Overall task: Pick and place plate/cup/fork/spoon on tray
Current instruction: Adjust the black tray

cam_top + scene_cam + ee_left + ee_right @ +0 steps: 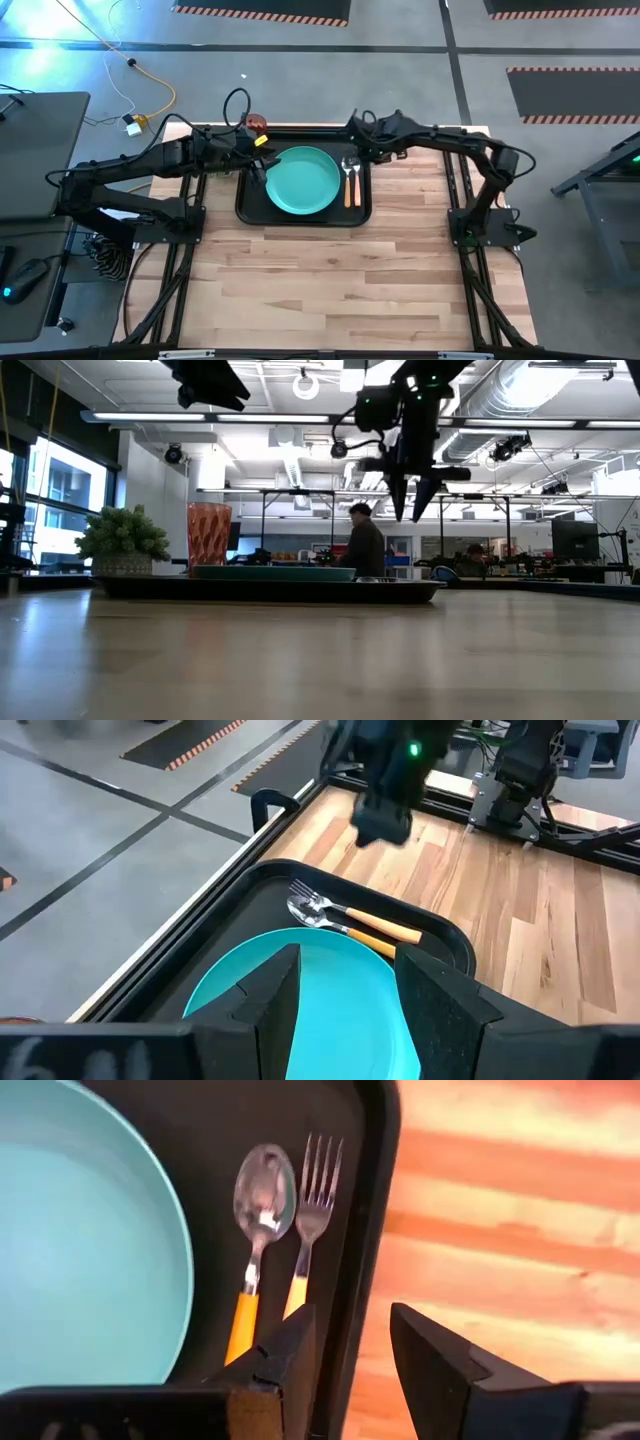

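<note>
Round teal plate (pixel 302 180) resting mid black rimmed tray (pixel 246 205), wood-handled spoon (pixel 258 1220) and fork (pixel 313 1205) just right, red-brown translucent cup (pixel 208 533) far-left; light, stiff, slippery, best pinched at handles or rims; both grippers (pixel 345 990) (pixel 350 1342) spread, empty.

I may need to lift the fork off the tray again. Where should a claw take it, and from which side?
Probably by the orange-wooden handle of the fork, coming straight down from above. It lies flat on the tray, spoon close on one side and the tray's rim on the other, so a side approach looks blocked. The handle is the thicker part, and the gap is tight either way.
</note>
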Controlling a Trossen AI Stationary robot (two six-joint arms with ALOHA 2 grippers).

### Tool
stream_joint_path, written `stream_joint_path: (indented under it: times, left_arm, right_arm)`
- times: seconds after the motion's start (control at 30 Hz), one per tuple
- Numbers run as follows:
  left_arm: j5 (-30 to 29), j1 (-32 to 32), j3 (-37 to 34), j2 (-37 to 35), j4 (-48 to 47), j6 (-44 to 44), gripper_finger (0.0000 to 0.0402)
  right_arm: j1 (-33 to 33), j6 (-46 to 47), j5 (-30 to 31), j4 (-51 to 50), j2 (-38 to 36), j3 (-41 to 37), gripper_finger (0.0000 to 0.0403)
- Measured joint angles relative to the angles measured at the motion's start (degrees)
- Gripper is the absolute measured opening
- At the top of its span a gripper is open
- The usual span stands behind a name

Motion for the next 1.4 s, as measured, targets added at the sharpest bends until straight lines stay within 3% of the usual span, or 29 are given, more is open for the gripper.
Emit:
stream_joint_path:
  times: [0.53, 0.77, 1.03, 1.4]
  left_arm:
    - [-4.7, 1.4, 0.0, 0.0, 10.9, 1.5, 0.0156]
    - [-4.8, 5.0, 0.0, 0.0, 14.9, 2.5, 0.0156]
    - [-4.8, 7.5, 0.0, 0.0, 15.0, 1.6, 0.0156]
    - [-4.7, 11.3, 0.0, 0.0, 15.0, 2.8, 0.0156]
  right_arm:
    - [-11.9, -18.2, -0.6, 2.6, -13.3, 0.0, 0.0124]
    - [-15.4, -22.1, -3.0, 3.4, -14.5, -0.8, 0.0124]
    - [-15.3, -17.4, -8.8, 8.4, -14.4, -11.3, 0.0124]
    - [-10.3, -7.7, -8.9, 18.2, -14.4, -21.4, 0.0124]
